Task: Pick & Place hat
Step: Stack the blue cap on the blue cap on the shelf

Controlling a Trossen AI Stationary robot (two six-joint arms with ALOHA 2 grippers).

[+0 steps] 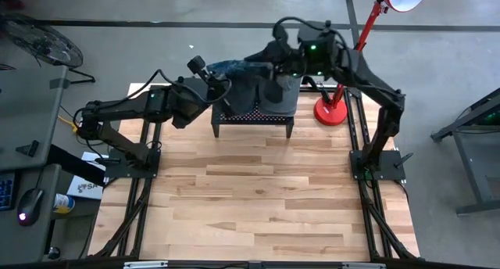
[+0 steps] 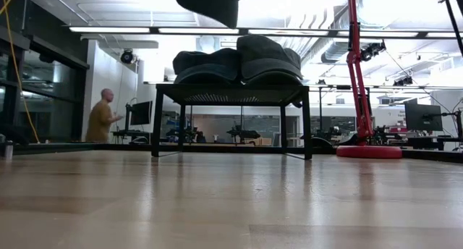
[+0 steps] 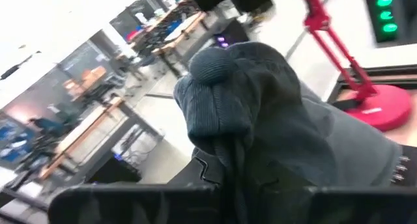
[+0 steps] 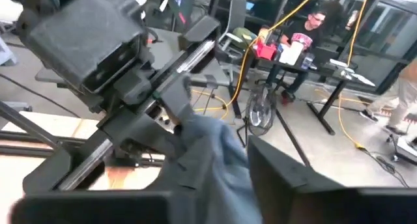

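We see the left claw (image 1: pixel 221 87) clamped on a dark blue-grey hat (image 3: pixel 260 113), held up above the small black rack (image 1: pixel 254 116) at the far end of the table (image 1: pixel 250 199); 2 more hats (image 2: pixel 239 61) rest on the rack just under it. The right claw (image 1: pixel 269 56) sits at the hat's other side, partly parted; we cannot tell whether it grips. Our worry: with both claws on 1 soft hat, a mistimed release could stretch it, or the fabric could slide from the left claw's pinch and drop back onto the rack.
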